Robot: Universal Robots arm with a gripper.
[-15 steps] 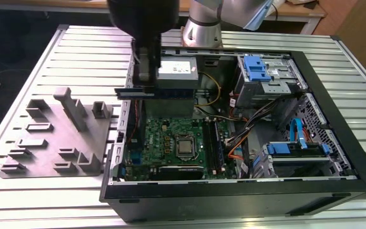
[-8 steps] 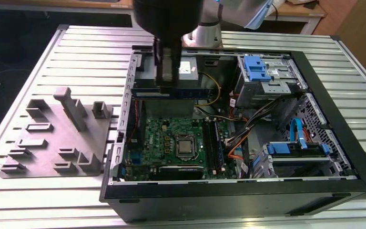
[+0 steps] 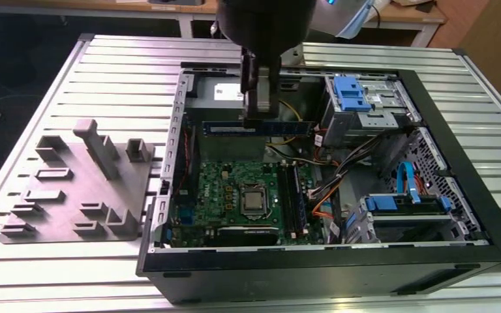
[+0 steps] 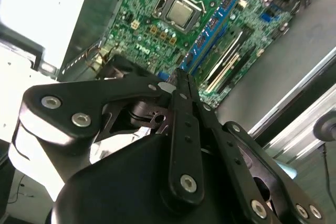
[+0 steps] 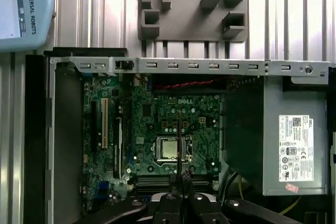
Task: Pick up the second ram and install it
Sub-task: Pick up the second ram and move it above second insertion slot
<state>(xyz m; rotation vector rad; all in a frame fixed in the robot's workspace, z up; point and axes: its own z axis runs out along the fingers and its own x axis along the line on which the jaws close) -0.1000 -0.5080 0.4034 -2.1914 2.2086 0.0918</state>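
Above the open computer case (image 3: 320, 267), the claw (image 3: 259, 117) is clamped on the second ram (image 3: 220, 129), holding it level over the green circuit board (image 3: 224, 182). It seems clear of the slots (image 3: 291, 195).

One open computer case (image 3: 320, 267) sits on the one bench (image 3: 102, 65), with one grey tray (image 3: 68, 195) just beside it. Inside the case are one green motherboard (image 3: 224, 189), one processor socket (image 3: 253, 202) and one power supply (image 5: 294, 145). Over the case hangs one claw (image 3: 259, 120), clamping one second ram (image 3: 289, 128).
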